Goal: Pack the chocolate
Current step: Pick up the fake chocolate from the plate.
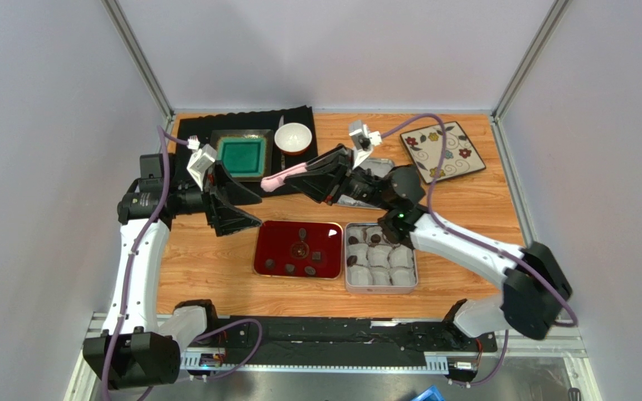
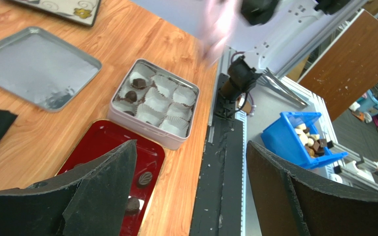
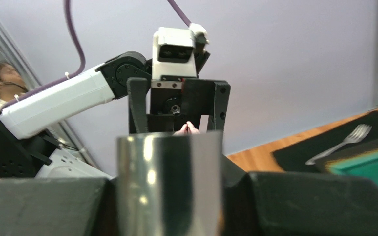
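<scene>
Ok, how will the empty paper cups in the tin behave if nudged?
The paper cups look thin and crinkled, so they are probably light and easily crushed. Packed wall to wall in the tin, they likely shift little.

Black cloth (image 1: 190, 129) under teal plate (image 1: 241, 154) and white bowl (image 1: 293, 138); floral plate (image 1: 462, 163) at far right.
</scene>
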### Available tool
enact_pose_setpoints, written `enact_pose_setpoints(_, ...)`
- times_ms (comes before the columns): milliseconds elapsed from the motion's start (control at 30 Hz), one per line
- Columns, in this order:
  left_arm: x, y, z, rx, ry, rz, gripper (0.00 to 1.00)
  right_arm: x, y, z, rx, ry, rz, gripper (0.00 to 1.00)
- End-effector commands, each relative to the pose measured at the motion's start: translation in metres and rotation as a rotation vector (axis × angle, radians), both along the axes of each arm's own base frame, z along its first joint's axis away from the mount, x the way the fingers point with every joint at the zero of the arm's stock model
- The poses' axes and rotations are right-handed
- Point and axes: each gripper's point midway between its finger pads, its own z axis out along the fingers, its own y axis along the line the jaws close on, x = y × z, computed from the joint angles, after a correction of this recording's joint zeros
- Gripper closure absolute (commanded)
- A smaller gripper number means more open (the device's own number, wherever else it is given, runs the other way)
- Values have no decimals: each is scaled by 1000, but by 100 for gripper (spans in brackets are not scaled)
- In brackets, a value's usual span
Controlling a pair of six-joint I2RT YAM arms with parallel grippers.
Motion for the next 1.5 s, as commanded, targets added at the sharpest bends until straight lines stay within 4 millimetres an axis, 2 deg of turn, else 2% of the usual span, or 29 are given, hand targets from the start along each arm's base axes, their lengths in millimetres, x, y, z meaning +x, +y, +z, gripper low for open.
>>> enact_pose_setpoints(0,-11,1,27,-139,-35,-109,10,6,-30,26,-126,-195,-224,100)
enact_pose_setpoints(33,-8,1,25,-124,-38,-94,10,11,-33,11,-194,-163,-257,100)
enact_pose_setpoints(100,0,2,12,-79,-57,-55,9,15,-40,6,-259,-193,-310,100)
enact_pose_setpoints(133,9,4,1,-30,-58,-4,9,18,-42,-12,-334,-165,-342,100)
enact_pose_setpoints(233,24,9,-28,41,-61,79,9,21,-42,-46,-487,-177,-418,100)
enact_pose_setpoints(267,26,10,-40,53,-39,93,9,22,-41,-54,-527,-181,-439,100)
enact_pose_setpoints(300,32,13,-49,81,-23,124,8,15,-35,-73,-605,-226,-441,100)
enact_pose_setpoints(333,35,14,-55,92,-5,141,8,25,-39,-83,-657,-220,-525,100)
enact_pose_setpoints(400,44,18,-77,118,66,176,8,20,-31,-106,-743,-257,-538,100)
enact_pose_setpoints(433,48,20,-87,132,96,191,9,26,-35,-116,-779,-247,-583,100)
enact_pose_setpoints(500,54,25,-113,172,186,218,10,25,-29,-135,-820,-227,-576,100)
enact_pose_setpoints(567,59,30,-137,204,273,230,10,26,-26,-147,-840,-193,-572,100)
enact_pose_setpoints(667,67,40,-162,235,347,260,10,30,-23,-168,-877,-126,-581,100)
enact_pose_setpoints(733,71,46,-173,236,386,281,10,33,-21,-184,-913,-92,-589,100)
enact_pose_setpoints(833,74,54,-192,265,423,306,10,35,-17,-197,-926,-51,-590,100)
enact_pose_setpoints(1067,70,59,-206,305,402,314,9,34,-4,-220,-923,21,-562,100)
enact_pose_setpoints(1100,69,59,-207,304,402,313,9,33,-2,-222,-919,30,-557,98)
enact_pose_setpoints(1133,69,59,-207,304,399,313,9,34,-1,-223,-912,41,-556,89)
enact_pose_setpoints(1400,65,58,-203,290,394,304,7,37,5,-225,-856,101,-580,81)
enact_pose_setpoints(1467,63,57,-201,288,389,298,7,39,5,-228,-853,112,-588,74)
